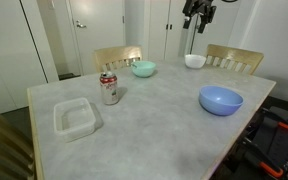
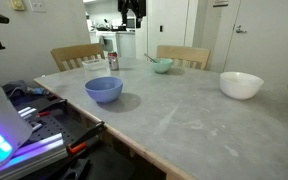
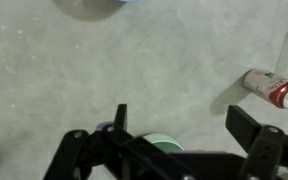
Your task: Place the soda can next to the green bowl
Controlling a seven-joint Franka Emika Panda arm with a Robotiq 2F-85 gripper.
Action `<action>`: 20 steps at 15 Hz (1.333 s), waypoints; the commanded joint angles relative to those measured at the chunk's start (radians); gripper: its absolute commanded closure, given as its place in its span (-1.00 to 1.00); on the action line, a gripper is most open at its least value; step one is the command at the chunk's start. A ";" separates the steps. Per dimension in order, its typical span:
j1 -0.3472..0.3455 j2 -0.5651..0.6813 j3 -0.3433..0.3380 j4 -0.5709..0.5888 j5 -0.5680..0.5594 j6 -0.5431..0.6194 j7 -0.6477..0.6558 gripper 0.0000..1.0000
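Note:
The soda can stands upright on the grey table, silver with red markings. It also shows in an exterior view and at the right of the wrist view. The pale mint green bowl sits near the table's far edge, a short way from the can; it also shows in an exterior view. In the wrist view the green bowl is partly hidden behind my gripper. My gripper hangs high above the table, open and empty, as both the exterior view and the wrist view show.
A larger light-blue bowl and a small white bowl sit on the table. A white square container lies near the can. Two wooden chairs stand at the far edge. Equipment lies on the robot's stand beside the table.

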 commanded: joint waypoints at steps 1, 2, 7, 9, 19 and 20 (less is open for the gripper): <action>0.026 0.148 0.069 0.157 -0.062 -0.081 0.045 -1.00; 0.035 0.183 0.087 0.193 -0.085 -0.100 0.058 -1.00; 0.090 0.342 0.155 0.377 -0.175 -0.184 0.080 -1.00; 0.117 0.407 0.174 0.455 -0.218 -0.222 0.088 -1.00; 0.266 0.685 0.233 0.773 -0.263 -0.316 0.132 -1.00; 0.277 0.708 0.233 0.794 -0.266 -0.315 0.131 -1.00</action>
